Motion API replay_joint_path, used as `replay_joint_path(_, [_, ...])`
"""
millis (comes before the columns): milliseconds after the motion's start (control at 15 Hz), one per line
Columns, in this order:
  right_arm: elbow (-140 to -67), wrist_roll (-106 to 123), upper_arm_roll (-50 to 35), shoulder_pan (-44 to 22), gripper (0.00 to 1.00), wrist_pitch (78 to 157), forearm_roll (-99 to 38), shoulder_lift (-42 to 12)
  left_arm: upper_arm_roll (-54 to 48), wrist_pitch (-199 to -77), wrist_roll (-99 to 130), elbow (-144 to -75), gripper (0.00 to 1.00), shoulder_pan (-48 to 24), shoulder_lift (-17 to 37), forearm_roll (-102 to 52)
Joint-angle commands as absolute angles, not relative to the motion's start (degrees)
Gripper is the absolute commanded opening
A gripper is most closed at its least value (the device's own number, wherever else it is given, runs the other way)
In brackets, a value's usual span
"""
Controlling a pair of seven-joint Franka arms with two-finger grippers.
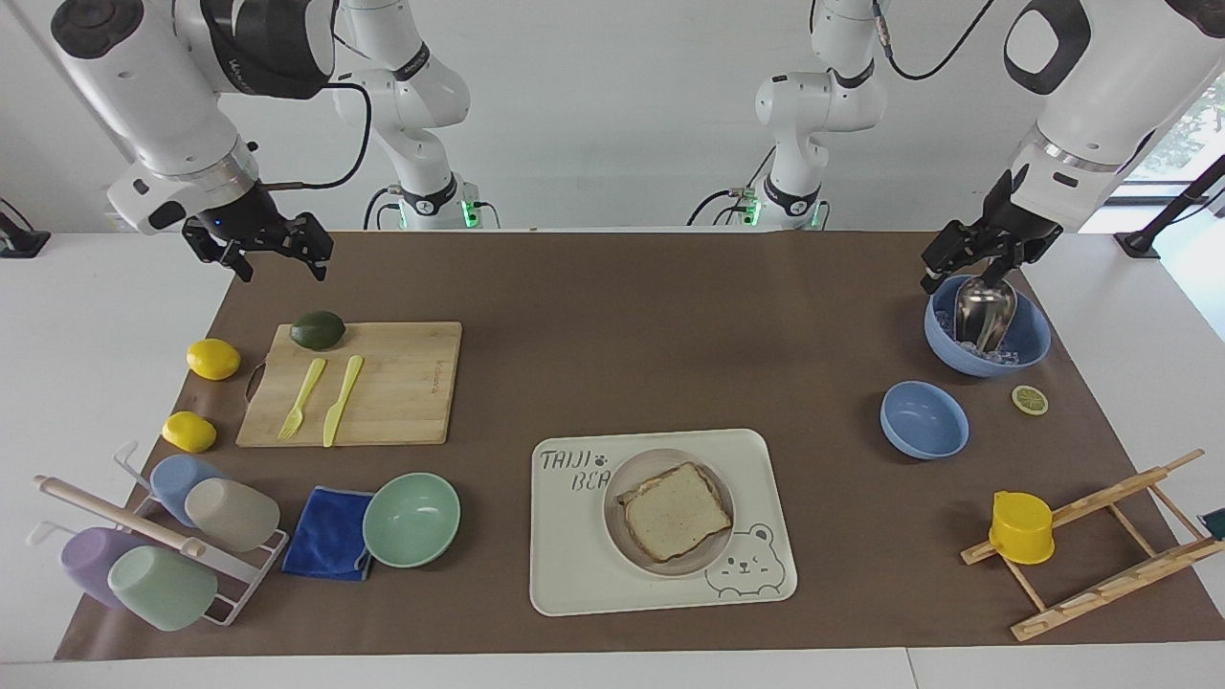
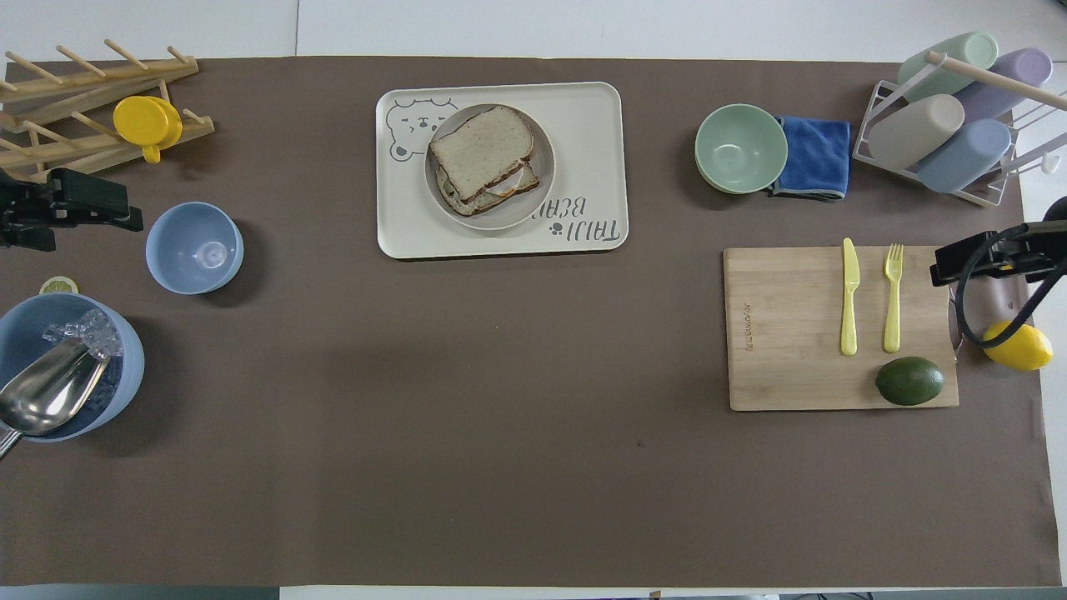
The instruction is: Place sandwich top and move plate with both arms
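Sandwich top lay on the lower slice, the stack sitting on the plate. Crust edges slightly out of line with the slice beneath; in the overhead view a pale bit of filling showed at one side. Plate stood on the cream tray, between the bear drawing and the lettering. Tray sat at the mat's edge farthest from the robots, about midway along it.

Left gripper hung in the air near the big blue bowl, fingers spread, nothing in them. That bowl held ice and a metal scoop and stood toward the left arm's end of the mat. A smaller blue bowl stood just farther from the robots, a lemon slice near it. A wooden rack carrying a yellow cup occupied the corner at that end, farthest from the robots.

Right gripper waited over the mat near the corner by its own base, fingers spread and empty. Just beside it, the cutting board carried an avocado, a yellow fork and a yellow knife. Two lemons lay at the mat's edge beside the board. Mint-green bowl, touching a blue cloth, and a cup rack filled the corner farthest from the robots.
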State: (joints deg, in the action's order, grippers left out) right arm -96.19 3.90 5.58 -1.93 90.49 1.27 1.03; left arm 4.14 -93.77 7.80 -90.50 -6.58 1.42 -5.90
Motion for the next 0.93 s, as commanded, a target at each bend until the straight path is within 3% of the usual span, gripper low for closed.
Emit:
replay_joint_path(0, [-97.5, 5.0, 5.4, -1.7, 1.0, 91.3, 1.2, 2.1, 4.1, -91.7, 6.6, -91.2, 1.0, -6.6, 0.5, -4.8])
replay_joint_path(467, [-97.4, 5.0, 5.4, -1.6, 1.0, 91.1, 1.2, 2.1, -0.1, -83.2, 2.8, -91.3, 1.0, -3.4, -3.7, 0.3])
replay_joint_path(867, [-97.4, 5.0, 5.4, -1.5, 1.0, 91.1, 1.1, 2.1, -0.9, -86.8, 3.1, -92.7, 1.0, -3.3, -3.0, 1.4])
